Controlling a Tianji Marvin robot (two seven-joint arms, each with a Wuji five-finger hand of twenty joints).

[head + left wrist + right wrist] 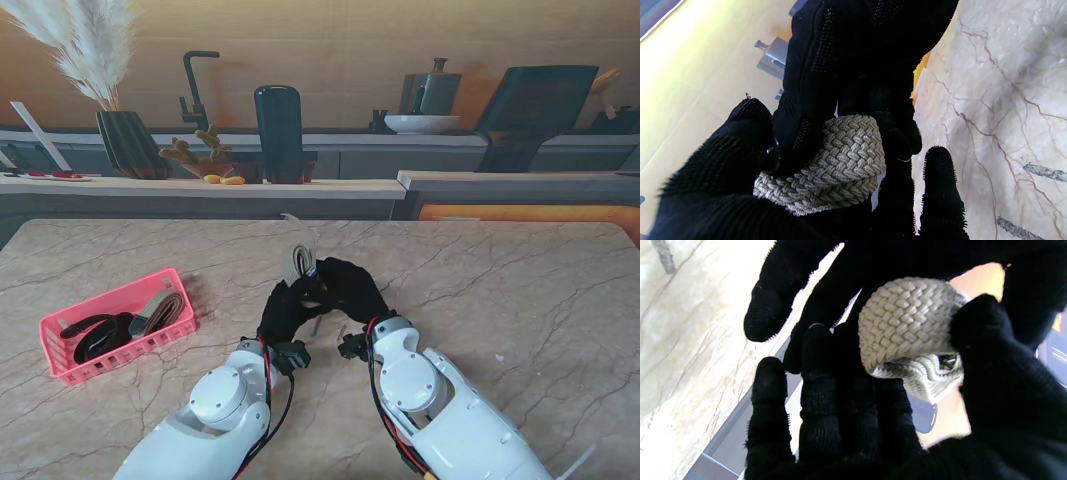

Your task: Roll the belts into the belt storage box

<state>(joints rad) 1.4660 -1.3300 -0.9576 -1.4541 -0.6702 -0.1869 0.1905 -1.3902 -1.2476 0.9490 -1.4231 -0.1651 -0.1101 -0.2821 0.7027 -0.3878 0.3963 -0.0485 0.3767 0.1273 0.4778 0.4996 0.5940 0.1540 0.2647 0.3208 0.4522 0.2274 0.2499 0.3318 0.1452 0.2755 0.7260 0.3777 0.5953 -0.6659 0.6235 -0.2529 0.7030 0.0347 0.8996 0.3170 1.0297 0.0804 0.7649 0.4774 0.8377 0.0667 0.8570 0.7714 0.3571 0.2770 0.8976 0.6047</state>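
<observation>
marble table [500, 270] | pink basket [60, 345] left | kitchen counter [200, 185] behind

- My left hand [283, 308] and right hand [352, 287] meet in the middle, raised off the table [520, 300].
- Both black-gloved hands close on the rolled beige belt [301, 263].
- White forearms angle inward from the near corners.
</observation>
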